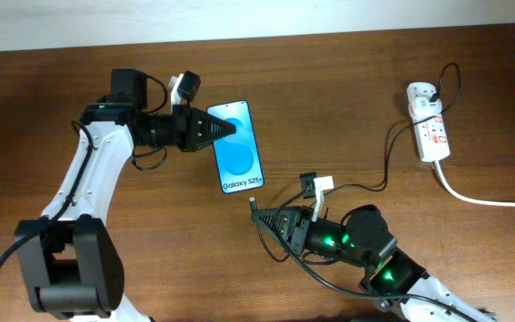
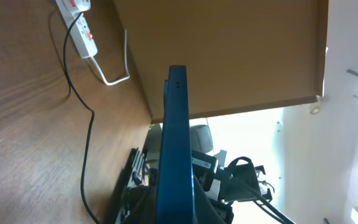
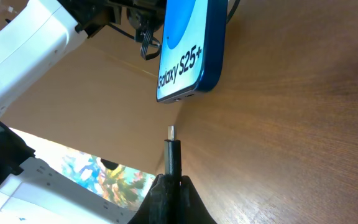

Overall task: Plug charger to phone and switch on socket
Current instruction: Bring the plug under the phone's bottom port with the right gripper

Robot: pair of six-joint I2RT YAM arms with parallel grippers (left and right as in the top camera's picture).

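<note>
The phone (image 1: 240,148) with a bright blue screen and "Galaxy S25+" text is held up above the table's middle. My left gripper (image 1: 226,128) is shut on its upper left part; in the left wrist view the phone's blue edge (image 2: 176,143) runs up from the jaws. My right gripper (image 1: 271,219) is shut on the charger (image 1: 254,205) near its connector tip, just below the phone's bottom edge. In the right wrist view the connector tip (image 3: 171,132) points at the phone's bottom end (image 3: 191,62) with a small gap. The thin black cable (image 1: 384,170) runs to the white socket (image 1: 429,123) at the far right.
The socket's thick white cord (image 1: 481,199) trails off the right edge. The socket (image 2: 82,28) and the cable (image 2: 89,130) also show in the left wrist view. The table's back edge runs along the top. Robot cables loop by both arms.
</note>
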